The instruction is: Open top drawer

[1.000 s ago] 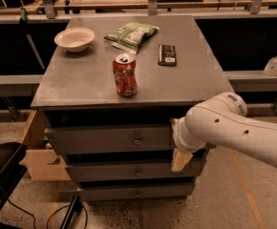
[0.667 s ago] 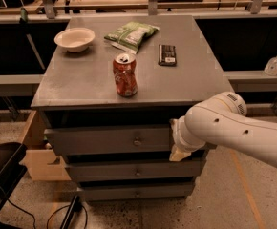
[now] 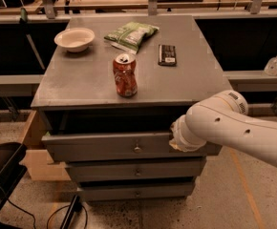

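The top drawer (image 3: pixel 100 146) is the widest of three grey drawers in the cabinet. It stands pulled out a little, with a dark gap showing above its front, and has a small round knob (image 3: pixel 137 149) at centre. My gripper (image 3: pixel 175 141) is at the right part of the drawer front, at its top edge; the white arm hides most of it. The two narrower drawers (image 3: pixel 135 171) below sit further back.
On the cabinet top (image 3: pixel 81 82) stand a red soda can (image 3: pixel 124 75), a white bowl (image 3: pixel 74 38), a green chip bag (image 3: pixel 130 34) and a dark bar (image 3: pixel 166 54). A cardboard box (image 3: pixel 33 147) is at the left, a sanitizer bottle (image 3: pixel 274 64) on the right ledge.
The top drawer has come out toward the camera, opening a dark gap above its front. My arm stays at the drawer's right part.
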Controlling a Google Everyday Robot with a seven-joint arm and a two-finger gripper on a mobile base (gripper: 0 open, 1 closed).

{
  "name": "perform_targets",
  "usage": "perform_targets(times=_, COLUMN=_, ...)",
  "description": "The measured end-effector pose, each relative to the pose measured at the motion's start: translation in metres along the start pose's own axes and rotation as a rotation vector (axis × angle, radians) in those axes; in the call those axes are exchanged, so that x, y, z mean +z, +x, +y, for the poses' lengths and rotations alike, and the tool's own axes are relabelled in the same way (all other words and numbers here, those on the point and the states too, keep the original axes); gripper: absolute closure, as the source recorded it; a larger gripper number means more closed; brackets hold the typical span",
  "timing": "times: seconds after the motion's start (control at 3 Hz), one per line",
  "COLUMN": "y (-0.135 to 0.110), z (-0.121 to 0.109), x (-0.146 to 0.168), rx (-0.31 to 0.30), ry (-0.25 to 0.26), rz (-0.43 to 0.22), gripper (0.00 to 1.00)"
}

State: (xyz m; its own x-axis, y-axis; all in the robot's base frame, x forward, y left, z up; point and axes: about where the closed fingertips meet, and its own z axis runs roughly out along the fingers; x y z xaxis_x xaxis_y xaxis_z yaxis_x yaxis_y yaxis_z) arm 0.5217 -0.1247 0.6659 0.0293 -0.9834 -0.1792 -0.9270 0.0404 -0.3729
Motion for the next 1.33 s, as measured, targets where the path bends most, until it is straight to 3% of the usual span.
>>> perform_targets(times=0.33, y=-0.001, z=-0.002, x=-0.005, rx=0.0, ry=0.0, rz=0.0, gripper=1.0)
perform_targets(times=1.33, y=0.004, z=0.009, x=-0.023, rx=0.003, ry=-0.004, rz=0.005, gripper=1.0)
